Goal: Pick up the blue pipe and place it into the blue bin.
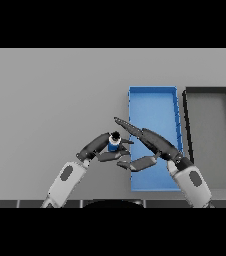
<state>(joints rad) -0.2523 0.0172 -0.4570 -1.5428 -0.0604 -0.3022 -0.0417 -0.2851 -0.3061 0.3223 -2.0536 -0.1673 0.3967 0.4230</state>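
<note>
1. A grey tabletop [50, 100] was seen from above, with two bins set side by side toward its right edge.
2. A blue bin [152, 107] was placed lengthwise, running from mid-depth toward the near edge of the tabletop.
3. A dark grey bin [210, 130] was set just beside the blue bin, nearer the right edge, with only a narrow gap between them.
4. The left hand [99, 145] was raised over the tabletop just off the blue bin's left wall, toward the near edge.
5. The blue pipe [113, 144] was held at the tips of the left hand, its fingers curled round it; a dark end was seen at the top of the pipe.
6. The pipe was thus located in the left hand's grasp, beside the near left part of the blue bin and not inside it.
7. The right hand [152, 142] was spread open over the near part of the blue bin, its fingers stretched straight toward the pipe and its thumb extended below.
8. Whether the right fingertips were touching the pipe could not be told.
</note>
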